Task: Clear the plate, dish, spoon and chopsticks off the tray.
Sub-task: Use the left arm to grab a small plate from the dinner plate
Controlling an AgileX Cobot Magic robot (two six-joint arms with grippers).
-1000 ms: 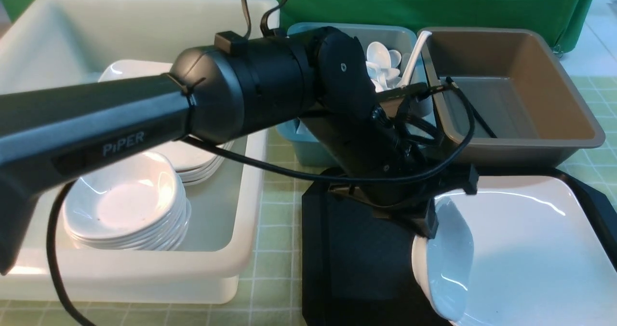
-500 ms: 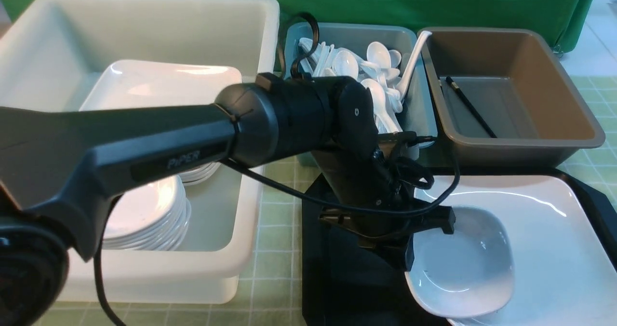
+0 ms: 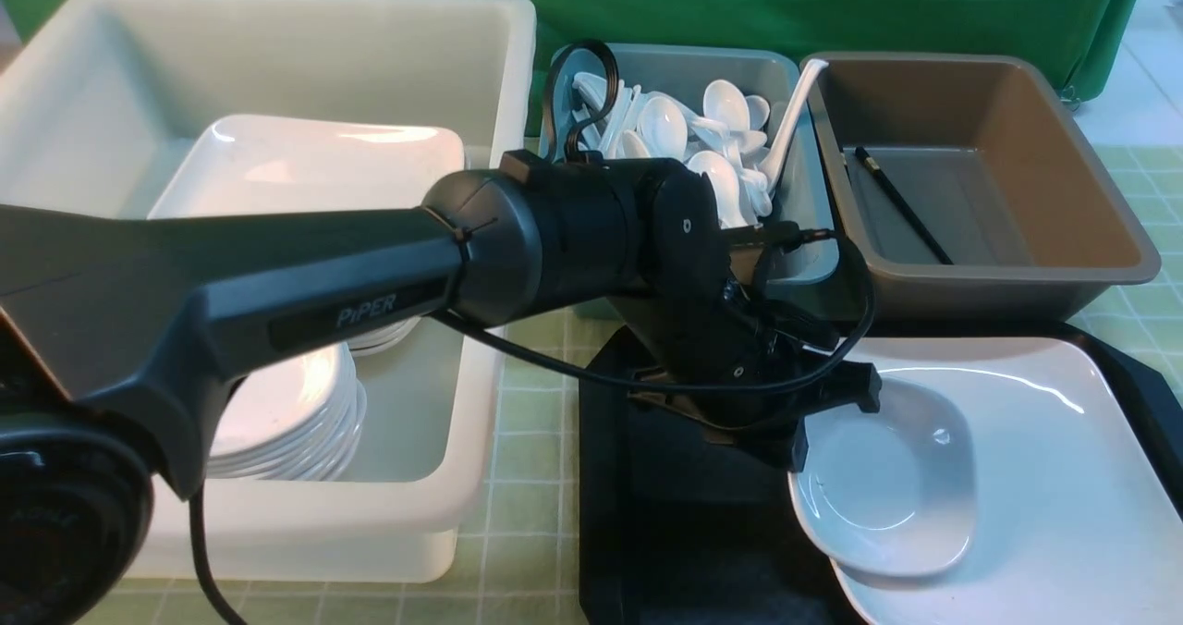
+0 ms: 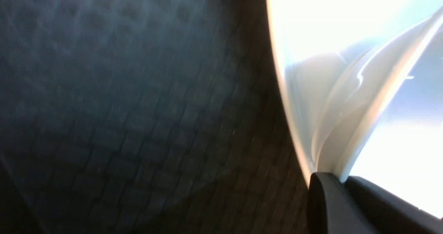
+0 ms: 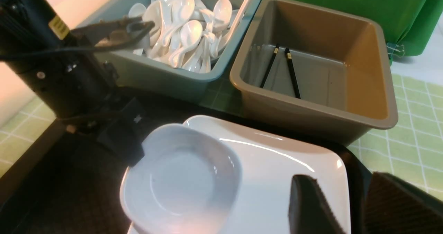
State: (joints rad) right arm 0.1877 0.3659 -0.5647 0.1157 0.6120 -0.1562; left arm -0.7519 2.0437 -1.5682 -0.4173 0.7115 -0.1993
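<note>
Chopsticks [image 5: 292, 74] lie in the far brown bin [image 3: 1091, 200] and no spoon shows on the tray [image 3: 647, 514], but the left tool [image 3: 799, 459], clamped on the dish [image 3: 887, 486] rim, has it at the left edge of the plate [image 3: 1063, 477], both uncleared, while the right tool [image 5: 337, 192] is part open and empty.

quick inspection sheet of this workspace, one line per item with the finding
surface: green checked tablecloth, with the black tray on it
job's things: plate on tray; dish over the plate's corner, gripped at its rim; chopsticks lying in brown bin; spoons seen only in teal bin
clutter: cream bin holding stacked white dishware
hands: left hand shut on dish; right hand part open, empty, off to the near side of plate
cables: black cable looped around left wrist
surroundings: green backdrop
</note>
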